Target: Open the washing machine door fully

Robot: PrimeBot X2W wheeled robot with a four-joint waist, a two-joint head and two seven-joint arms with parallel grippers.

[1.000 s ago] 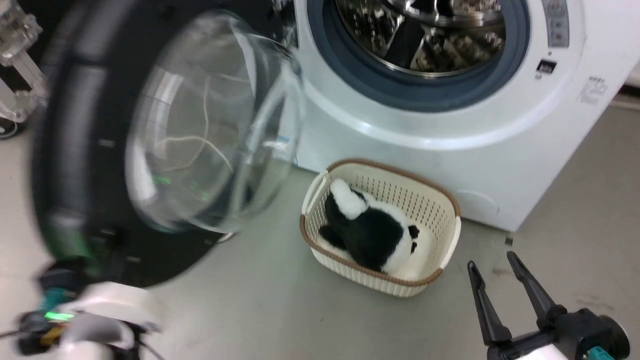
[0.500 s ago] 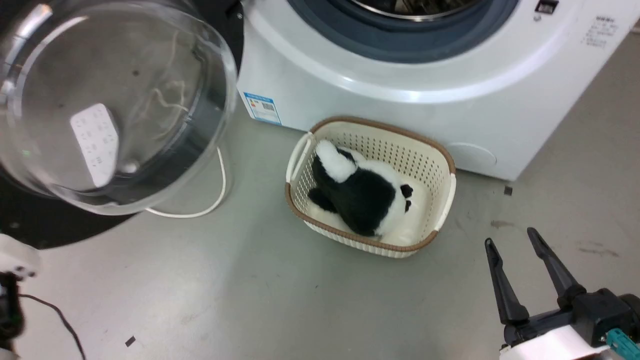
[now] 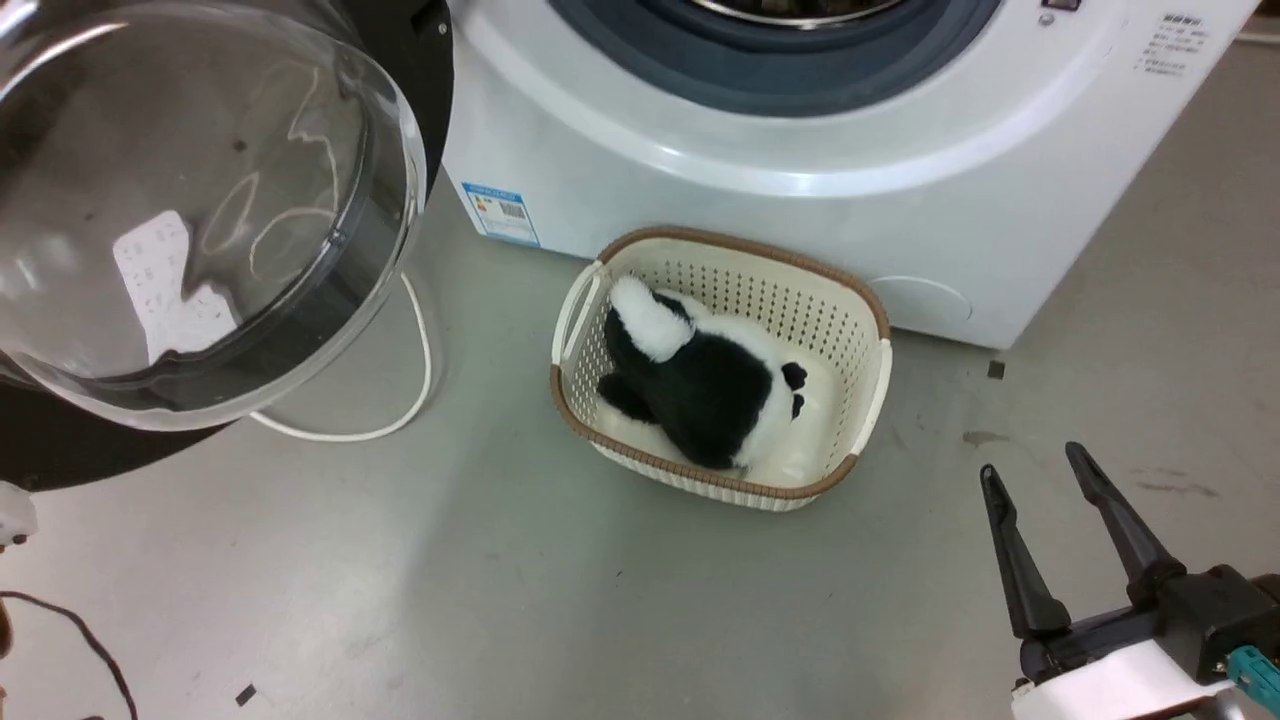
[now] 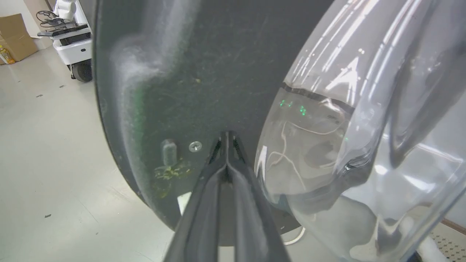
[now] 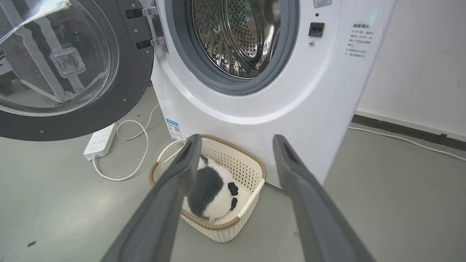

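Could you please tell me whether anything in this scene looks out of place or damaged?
Nothing looks damaged. A white power strip and its looped cord lie on the floor beneath the open washing machine door, and yellowish grime marks the door's dark inner rim beside a screw.

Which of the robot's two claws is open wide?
The right gripper: its two long dark fingers stand spread apart. The left gripper has its fingers pressed together by the glossy black rim of the washing machine door.
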